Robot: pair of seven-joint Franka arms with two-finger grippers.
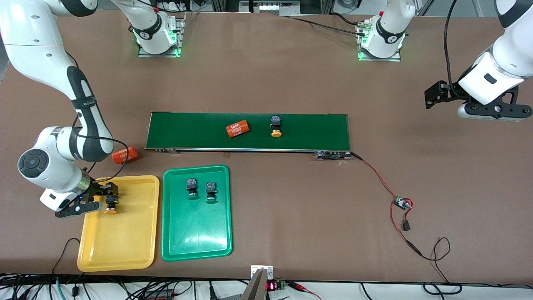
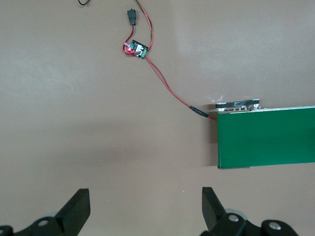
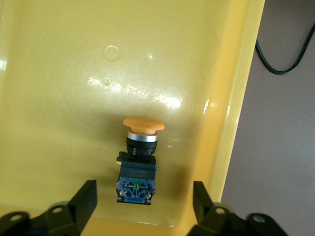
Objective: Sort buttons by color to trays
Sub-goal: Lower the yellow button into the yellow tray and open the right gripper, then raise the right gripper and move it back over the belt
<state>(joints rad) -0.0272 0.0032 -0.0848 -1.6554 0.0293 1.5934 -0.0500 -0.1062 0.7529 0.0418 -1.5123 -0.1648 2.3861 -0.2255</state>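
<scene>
Releasing orange-capped button (image 3: 139, 160) in yellow tray (image 1: 125, 246): right gripper (image 3: 142, 201) open, lifting straight; left gripper (image 2: 145, 209) open, waiting over bare table.

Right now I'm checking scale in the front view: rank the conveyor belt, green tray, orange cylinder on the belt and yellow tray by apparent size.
1. Conveyor belt
2. Green tray and yellow tray: look alike
3. Orange cylinder

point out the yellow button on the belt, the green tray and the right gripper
yellow button on the belt (image 1: 275, 133), front view, its cap
green tray (image 1: 196, 233), front view, bare floor
right gripper (image 3: 143, 196), right wrist view, between its fingertips
</scene>
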